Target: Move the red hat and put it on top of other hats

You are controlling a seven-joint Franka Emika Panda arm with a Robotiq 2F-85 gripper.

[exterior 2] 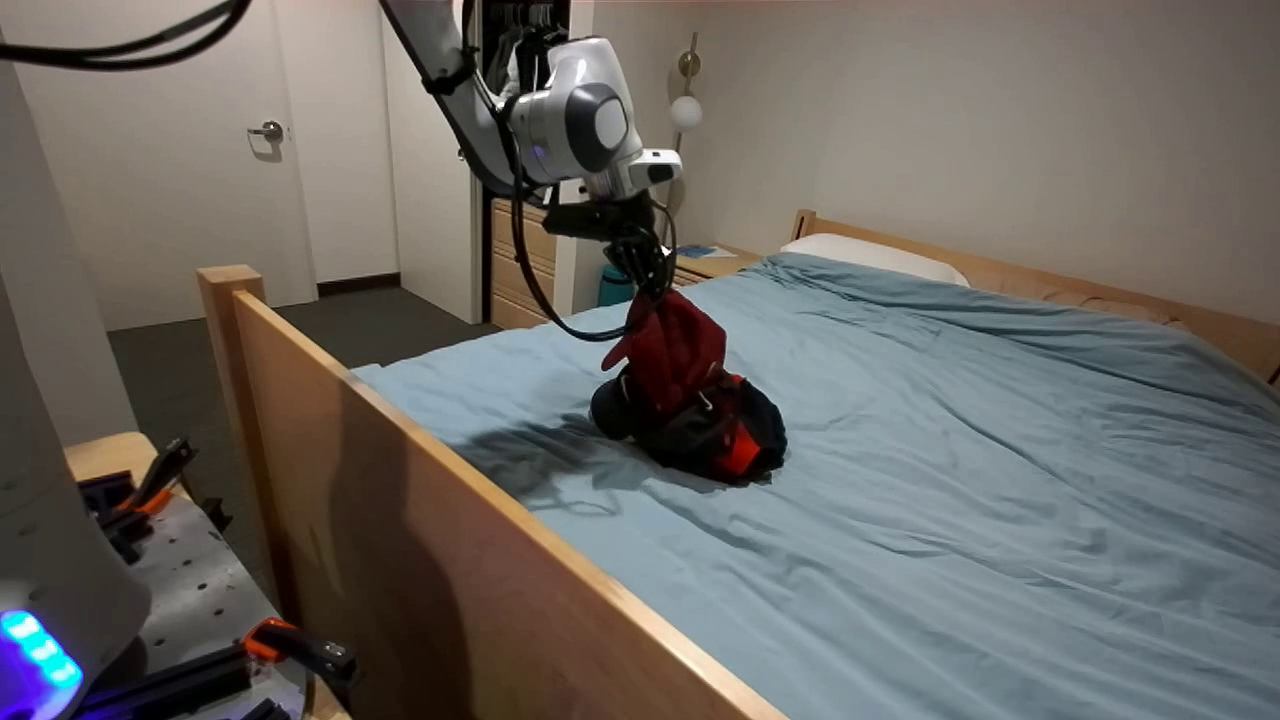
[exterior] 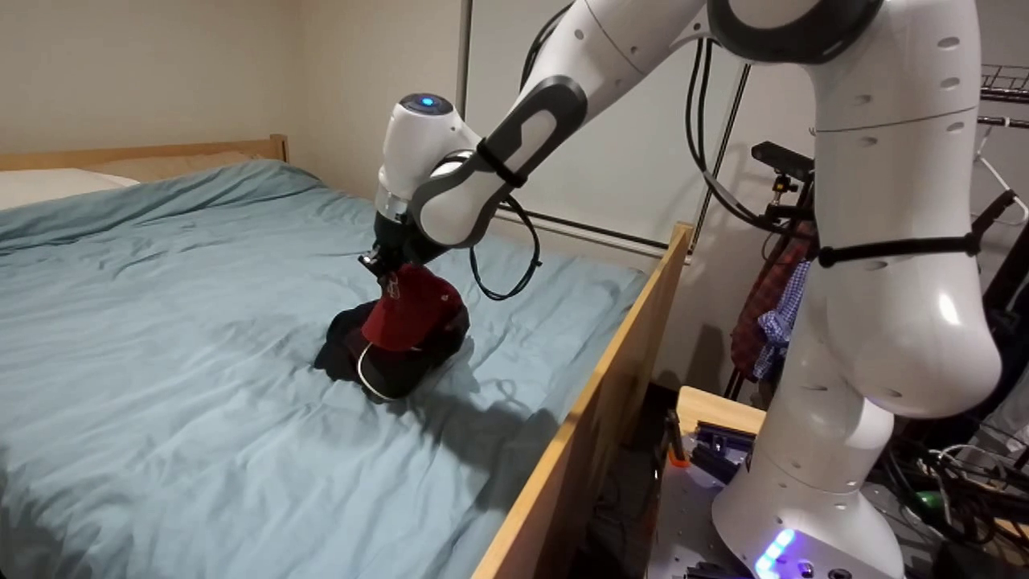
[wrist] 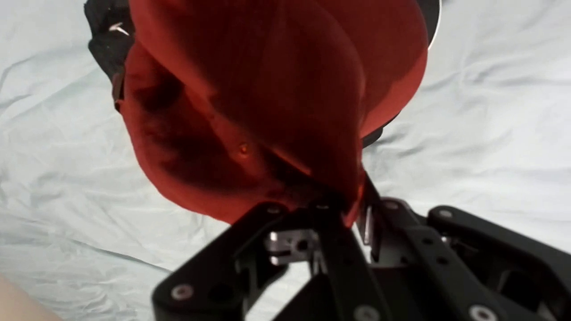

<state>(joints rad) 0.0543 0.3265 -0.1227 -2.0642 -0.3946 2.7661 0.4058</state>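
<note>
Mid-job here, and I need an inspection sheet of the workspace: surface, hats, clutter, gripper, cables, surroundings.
Surface: blue bedspread, wrinkled.
Red hat: above the dark hats, its lower part apparently touching them.
Dark hats: heaped on the bedspread; a white edge shows in an exterior view.
Clutter: clamps with orange parts on the metal plate by the robot base.
Gripper: closed, pinching the red hat's fabric.
Cables: black cable loops down beside the wrist; whether it touches the hat, cannot tell.
Surroundings: wooden footboard between base and bedspread; clothes hanging behind the base.
</note>
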